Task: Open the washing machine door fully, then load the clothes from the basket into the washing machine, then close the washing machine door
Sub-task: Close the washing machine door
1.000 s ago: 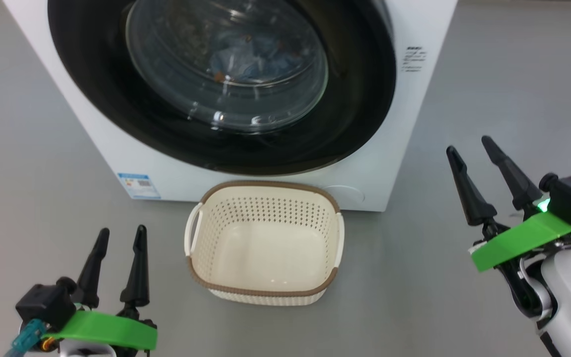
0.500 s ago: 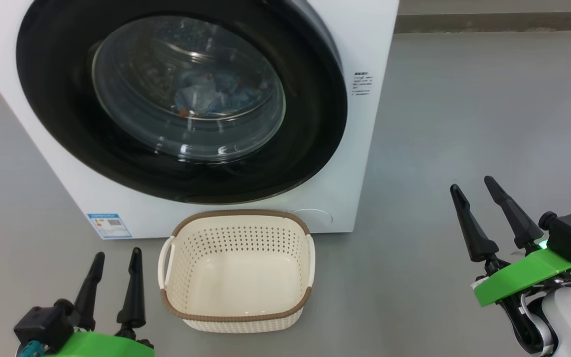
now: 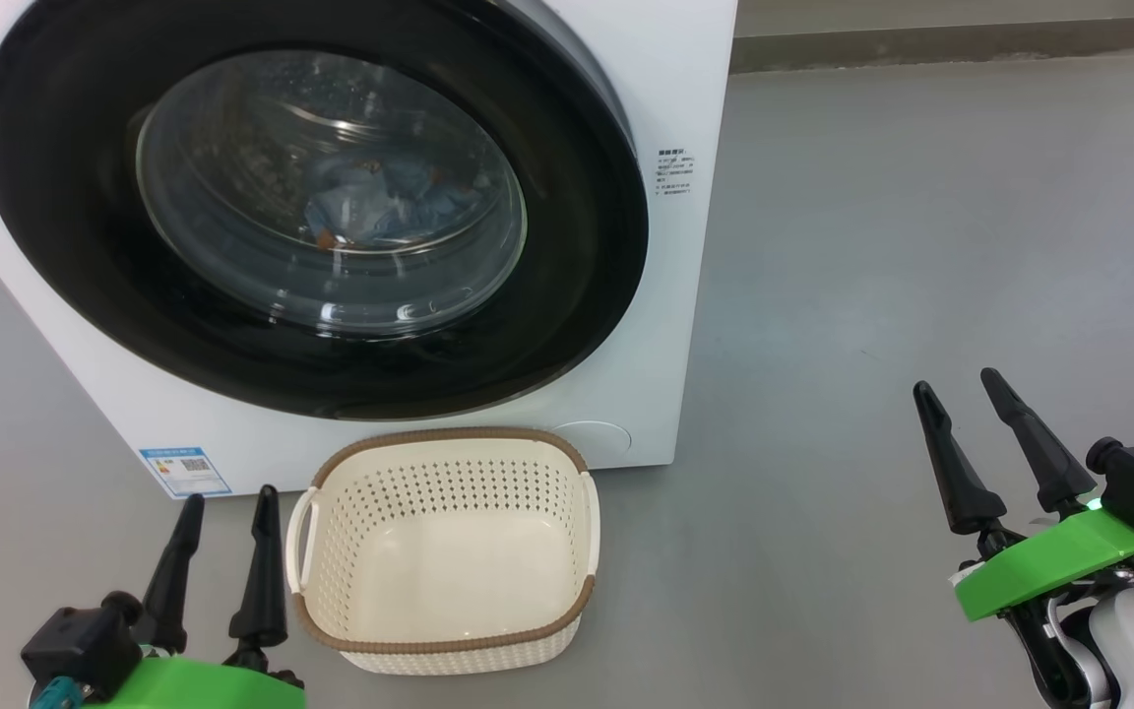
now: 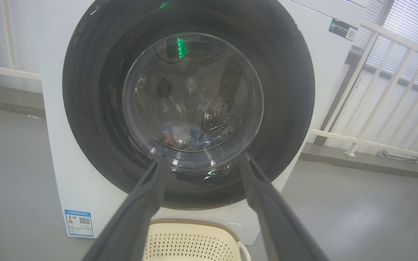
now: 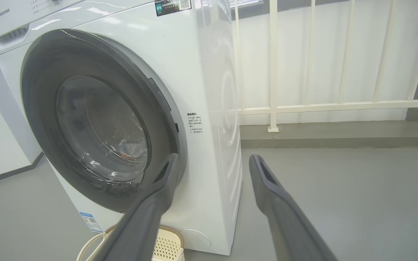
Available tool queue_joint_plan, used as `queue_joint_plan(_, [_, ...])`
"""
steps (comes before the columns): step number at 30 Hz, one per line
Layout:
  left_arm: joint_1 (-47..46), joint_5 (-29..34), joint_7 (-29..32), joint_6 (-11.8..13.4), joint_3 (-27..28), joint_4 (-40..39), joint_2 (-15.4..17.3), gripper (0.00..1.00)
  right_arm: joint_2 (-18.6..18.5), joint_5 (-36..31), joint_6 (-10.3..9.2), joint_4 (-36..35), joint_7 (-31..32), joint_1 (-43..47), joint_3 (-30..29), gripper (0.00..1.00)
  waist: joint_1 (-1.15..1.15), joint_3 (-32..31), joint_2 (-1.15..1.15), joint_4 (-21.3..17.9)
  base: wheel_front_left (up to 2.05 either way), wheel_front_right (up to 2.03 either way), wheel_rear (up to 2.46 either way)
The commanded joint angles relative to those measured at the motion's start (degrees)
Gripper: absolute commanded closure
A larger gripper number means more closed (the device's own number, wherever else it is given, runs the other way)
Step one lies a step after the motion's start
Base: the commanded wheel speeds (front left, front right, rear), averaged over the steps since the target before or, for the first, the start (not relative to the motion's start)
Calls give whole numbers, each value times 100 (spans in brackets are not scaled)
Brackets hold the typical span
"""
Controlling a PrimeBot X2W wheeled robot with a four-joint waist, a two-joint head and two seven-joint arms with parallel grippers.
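Since a second ago the head camera has swung, so the washing machine (image 3: 690,89) and the basket (image 3: 449,434) sit further left; neither has itself moved. The washing machine door (image 3: 311,384) is shut, with the clothes (image 3: 380,202) behind its glass and the basket empty on the floor (image 3: 921,246) before it. The left hand (image 3: 230,495) and right hand (image 3: 954,381) hang released and empty. The task looks finished.

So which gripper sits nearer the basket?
The left gripper, right alongside the basket; the right gripper stands well off on the other side.
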Motion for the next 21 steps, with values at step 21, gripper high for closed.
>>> queue_joint_plan(21, [-48, -84, -52, 5, 50, -119, 168, 0, -41, -76, -15, -21, -28, -30, 61, 0, 0, -33, 0, 17, 0, 0, 0])
